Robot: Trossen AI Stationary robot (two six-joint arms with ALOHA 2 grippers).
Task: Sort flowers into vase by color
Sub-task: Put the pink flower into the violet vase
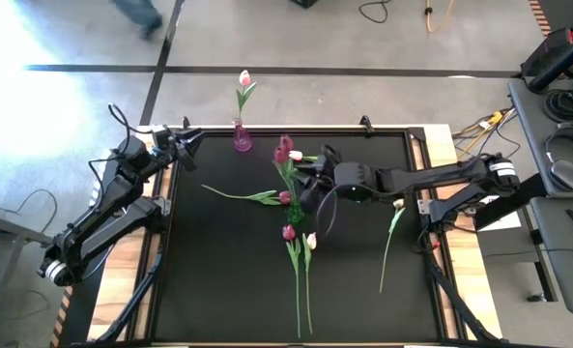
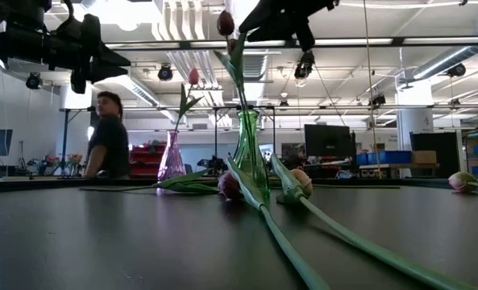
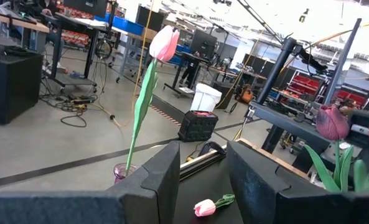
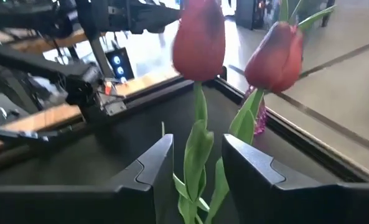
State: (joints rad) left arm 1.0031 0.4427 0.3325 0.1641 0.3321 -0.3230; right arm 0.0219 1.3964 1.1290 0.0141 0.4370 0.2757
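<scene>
Ceiling strip lights burn bright; glare whitens the floor at 10 o'clock. Nearest red tulip is blurred. The tabletop stays dark.

We've got the high cam straight down over the whole black table. Low cam sits at tabletop height, level, facing the room. Wrist cams look past their own fingers, close in. High and low share the green vase; left wrist probably catches its tulips.

matt black table top with pale wooden edge strips; clear glossy green glass vase; glossy pink glass vase at upper centre
</scene>
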